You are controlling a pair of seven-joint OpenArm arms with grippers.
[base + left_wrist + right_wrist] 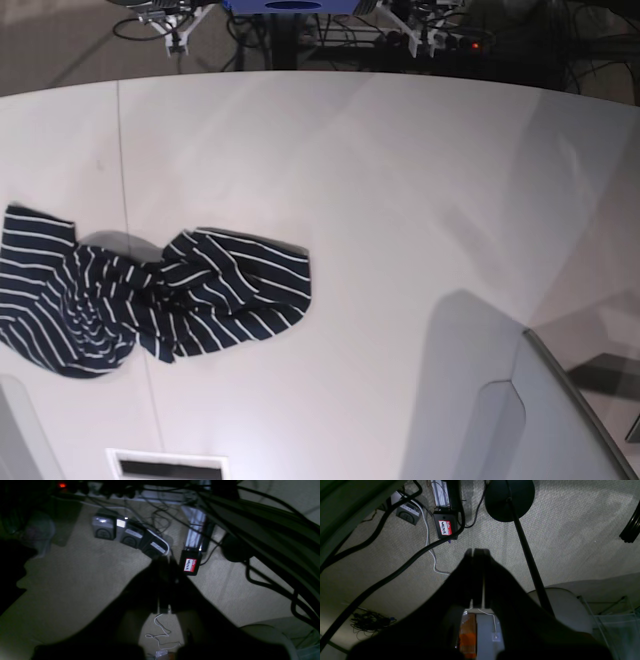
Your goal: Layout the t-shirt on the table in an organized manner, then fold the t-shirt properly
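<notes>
T-shirt [150, 300], one, crumpled on one table [380, 200].

Bare table [400, 200] (right side) beside crumpled t-shirt [150, 300].

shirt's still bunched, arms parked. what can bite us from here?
1. The t-shirt lies twisted in a heap at the table's left side, running past the base view's edge, so a pinch may catch several layers.
2. Both wrist views show only floor and cables; the left gripper and right gripper are shut and must open before any grab.
</notes>
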